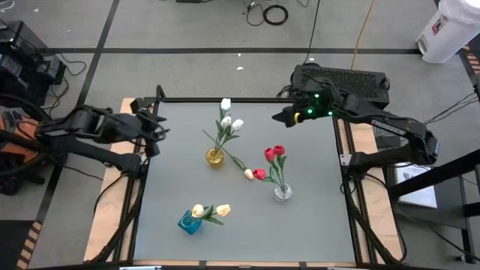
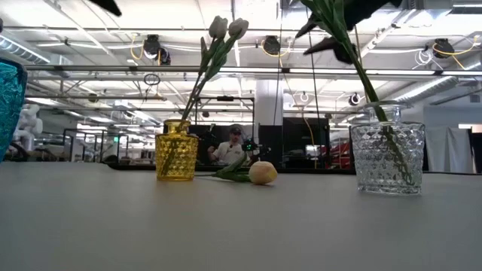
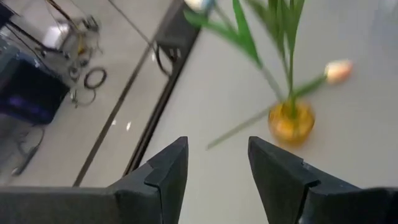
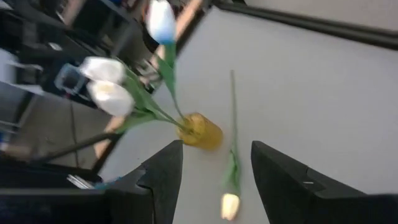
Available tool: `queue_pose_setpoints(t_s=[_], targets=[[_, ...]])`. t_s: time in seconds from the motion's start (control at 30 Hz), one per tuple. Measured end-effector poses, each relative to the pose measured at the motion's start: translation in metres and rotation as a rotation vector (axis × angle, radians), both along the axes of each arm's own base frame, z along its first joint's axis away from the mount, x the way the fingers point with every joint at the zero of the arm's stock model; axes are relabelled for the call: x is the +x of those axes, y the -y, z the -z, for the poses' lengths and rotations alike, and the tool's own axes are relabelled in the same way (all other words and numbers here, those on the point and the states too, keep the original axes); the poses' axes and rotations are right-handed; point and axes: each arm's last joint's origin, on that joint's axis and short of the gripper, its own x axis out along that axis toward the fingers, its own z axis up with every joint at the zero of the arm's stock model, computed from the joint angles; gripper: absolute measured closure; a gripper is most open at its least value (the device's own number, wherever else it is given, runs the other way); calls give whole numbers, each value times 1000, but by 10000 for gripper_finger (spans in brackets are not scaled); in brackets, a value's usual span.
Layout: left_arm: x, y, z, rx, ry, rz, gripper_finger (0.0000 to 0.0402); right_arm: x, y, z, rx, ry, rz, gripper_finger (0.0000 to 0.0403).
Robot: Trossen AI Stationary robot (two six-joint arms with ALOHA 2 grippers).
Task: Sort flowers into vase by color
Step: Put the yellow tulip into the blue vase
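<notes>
Judging by the one pale tulip [image 1: 248, 173] lying loose on the surface [image 1: 180, 180] between the yellow vase [image 1: 215, 157] and clear vase [image 1: 283, 191], well ahead of both released, empty hands, left hand [image 1: 159, 129] and right hand [image 1: 279, 117], the next move is picking it up for the blue vase [image 1: 190, 222].

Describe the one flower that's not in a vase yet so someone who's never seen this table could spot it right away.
Start at the grey table and find the yellow vase with white tulips and the clear vase with red tulips. Between them lies a single pale yellow tulip, flat on the tabletop. It is the only flower lying down, not standing in a vase.
</notes>
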Motion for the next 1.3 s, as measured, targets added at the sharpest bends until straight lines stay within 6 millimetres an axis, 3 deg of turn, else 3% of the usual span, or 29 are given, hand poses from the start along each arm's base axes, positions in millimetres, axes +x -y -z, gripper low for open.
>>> queue_pose_setpoints(t_s=[0.27, 0.77, 1.0, 1.3], targets=[[26, -28, 19, -45, -281, 48, 226, -18, -18, -23, 13, 119, 5, 220], [56, -108, 50, -163, -454, 258, 227, -8, -52, -28, 57, 164, -67, 220], [78, -134, 76, -214, -541, 374, 227, -3, -67, -33, 61, 207, -112, 220], [100, -160, 93, -183, -485, 362, 227, -1, -73, -38, 45, 268, -152, 220]])
